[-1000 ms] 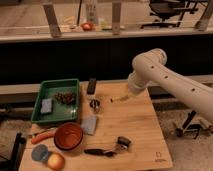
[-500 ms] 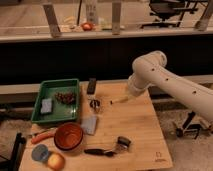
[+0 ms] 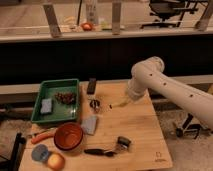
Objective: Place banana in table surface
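The pale, slim banana (image 3: 116,105) sticks out to the left of my gripper (image 3: 124,103), over the back middle of the light tan wooden table surface (image 3: 135,130). My gripper is shut on its right end. The white arm (image 3: 150,75) reaches in from the right and bends down to the gripper. I cannot tell whether the banana touches the wood.
A green tray (image 3: 37,107) with a blue sponge (image 3: 46,105) and grapes (image 3: 65,97) stands at the left. Nearby are a small metal object (image 3: 94,104), a grey cloth (image 3: 90,124), an orange bowl (image 3: 68,136), a carrot (image 3: 42,136), a round fruit (image 3: 56,161), a black utensil (image 3: 97,151) and a can (image 3: 123,143).
My gripper has come down and slightly left with the banana, bringing it closer to the tabletop. Nothing else has moved.
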Tool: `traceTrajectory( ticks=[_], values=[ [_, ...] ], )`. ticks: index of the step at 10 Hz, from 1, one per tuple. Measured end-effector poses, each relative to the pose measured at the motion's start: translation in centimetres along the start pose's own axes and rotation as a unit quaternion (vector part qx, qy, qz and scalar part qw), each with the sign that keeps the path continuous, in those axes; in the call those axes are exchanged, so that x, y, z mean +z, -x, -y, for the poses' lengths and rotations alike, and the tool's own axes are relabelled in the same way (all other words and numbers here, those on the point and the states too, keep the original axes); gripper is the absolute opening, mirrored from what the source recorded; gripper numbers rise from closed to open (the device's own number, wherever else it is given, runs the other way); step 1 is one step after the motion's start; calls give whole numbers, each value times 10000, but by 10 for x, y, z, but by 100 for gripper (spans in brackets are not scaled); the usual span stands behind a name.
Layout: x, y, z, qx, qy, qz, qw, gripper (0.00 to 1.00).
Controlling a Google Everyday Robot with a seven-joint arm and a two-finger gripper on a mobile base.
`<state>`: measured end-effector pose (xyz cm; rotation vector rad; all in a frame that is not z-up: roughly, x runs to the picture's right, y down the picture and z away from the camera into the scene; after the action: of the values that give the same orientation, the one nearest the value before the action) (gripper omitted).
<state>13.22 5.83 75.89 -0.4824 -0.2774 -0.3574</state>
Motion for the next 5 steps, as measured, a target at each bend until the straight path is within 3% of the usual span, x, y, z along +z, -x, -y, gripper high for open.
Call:
traceTrajectory(
  ticks=[3,5],
  values=[
    [15,-1,-9,22,0,127,9999,1],
    [19,0,-13,38,8,164,9999,15]
  ],
)
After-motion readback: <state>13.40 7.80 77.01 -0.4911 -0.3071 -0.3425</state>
